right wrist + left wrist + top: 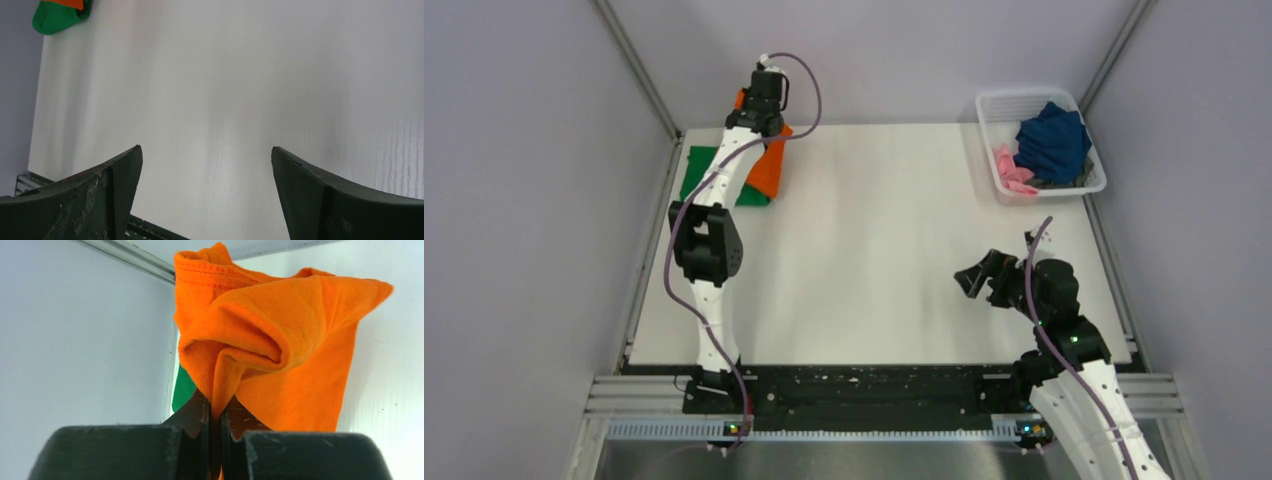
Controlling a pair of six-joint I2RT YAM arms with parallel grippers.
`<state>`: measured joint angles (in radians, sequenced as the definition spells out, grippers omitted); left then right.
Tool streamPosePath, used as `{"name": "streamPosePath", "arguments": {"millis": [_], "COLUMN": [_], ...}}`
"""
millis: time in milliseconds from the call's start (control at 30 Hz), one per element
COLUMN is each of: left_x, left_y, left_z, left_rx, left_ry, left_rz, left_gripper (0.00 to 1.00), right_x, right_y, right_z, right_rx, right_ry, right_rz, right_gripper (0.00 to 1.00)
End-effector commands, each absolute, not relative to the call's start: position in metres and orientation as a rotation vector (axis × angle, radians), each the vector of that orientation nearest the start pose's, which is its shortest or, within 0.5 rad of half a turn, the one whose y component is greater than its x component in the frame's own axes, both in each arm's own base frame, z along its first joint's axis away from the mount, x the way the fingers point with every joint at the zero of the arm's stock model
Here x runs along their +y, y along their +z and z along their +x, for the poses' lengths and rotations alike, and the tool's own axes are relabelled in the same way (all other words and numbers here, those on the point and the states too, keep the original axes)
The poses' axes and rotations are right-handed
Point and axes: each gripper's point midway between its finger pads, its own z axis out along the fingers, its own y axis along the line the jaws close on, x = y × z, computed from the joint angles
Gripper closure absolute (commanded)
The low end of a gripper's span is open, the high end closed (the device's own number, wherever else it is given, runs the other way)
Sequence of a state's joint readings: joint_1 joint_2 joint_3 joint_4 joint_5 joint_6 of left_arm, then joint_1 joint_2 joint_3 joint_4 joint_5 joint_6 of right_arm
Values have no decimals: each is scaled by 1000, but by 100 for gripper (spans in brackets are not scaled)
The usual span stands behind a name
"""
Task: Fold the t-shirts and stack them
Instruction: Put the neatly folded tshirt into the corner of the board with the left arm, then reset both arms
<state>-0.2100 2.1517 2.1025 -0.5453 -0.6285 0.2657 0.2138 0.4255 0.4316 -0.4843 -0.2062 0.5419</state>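
Note:
My left gripper (762, 125) is at the far left corner, shut on a bunched edge of the orange t-shirt (769, 170); in the left wrist view the cloth (280, 340) is pinched between my jaws (216, 412). The orange shirt lies partly over the folded green t-shirt (696, 175), whose edge shows in the left wrist view (183, 387) and in the right wrist view (52, 20). My right gripper (979, 278) is open and empty over the bare near-right table (205, 155). A navy t-shirt (1054, 140) and a pink t-shirt (1009, 168) lie crumpled in the basket.
The white mesh basket (994, 105) stands at the far right corner. Grey walls with metal posts close in the left, back and right sides. A black rail (874, 385) runs along the table's near edge.

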Motion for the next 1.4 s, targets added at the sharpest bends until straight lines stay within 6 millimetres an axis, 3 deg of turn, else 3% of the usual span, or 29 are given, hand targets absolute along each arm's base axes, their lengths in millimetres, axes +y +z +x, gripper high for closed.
{"name": "streamPosePath", "arguments": {"millis": [0,300,400,433,467,500,533,733,833,867,900,967,1033,1133,1267,1300,1333,1367], "left_x": [13,62,86,94,99,103,103,73,39,21,7,-25,-55,-90,-130,-134,-136,-136], "left_y": [249,219,218,218,220,224,227,253,257,270,263,272,299,307,286,281,261,262], "left_z": [585,611,621,623,624,625,624,610,586,575,567,543,513,464,380,363,343,328], "left_rx": [2080,2095,2051,2039,2029,2018,2009,1998,2042,2024,2039,2012,1940,1928,1966,1954,1976,1959], "left_ry": [684,706,788,815,830,839,840,619,459,385,332,183,53,-100,-327,-360,-387,-424], "left_rz": [135,124,78,46,16,-9,-28,-149,-156,-158,-144,-130,-106,-77,-103,-103,-106,-109], "left_gripper": [100,100,91,80,56,15,3,1,1,1,1,1,1,1,1,1,1,1], "right_x": [101,95,95,95,95,95,95,93,89,89,88,86,85,85,83,84,84,83], "right_y": [146,143,144,143,144,145,145,140,133,131,131,130,132,135,133,133,132,131], "right_z": [210,210,210,209,209,209,209,212,215,216,218,223,227,233,238,237,237,237], "right_rx": [2059,2071,2078,2083,2084,2084,2085,2104,2121,2126,2127,2121,2119,2122,2116,2117,2120,2117], "right_ry": [657,623,622,622,624,622,620,601,574,570,562,539,525,503,486,488,485,486], "right_rz": [207,253,254,254,255,252,254,274,306,305,307,306,295,272,264,258,254,258], "right_gripper": [1,1,1,1,1,1,1,1,1,1,1,1,1,1,1,1,1,1]}}
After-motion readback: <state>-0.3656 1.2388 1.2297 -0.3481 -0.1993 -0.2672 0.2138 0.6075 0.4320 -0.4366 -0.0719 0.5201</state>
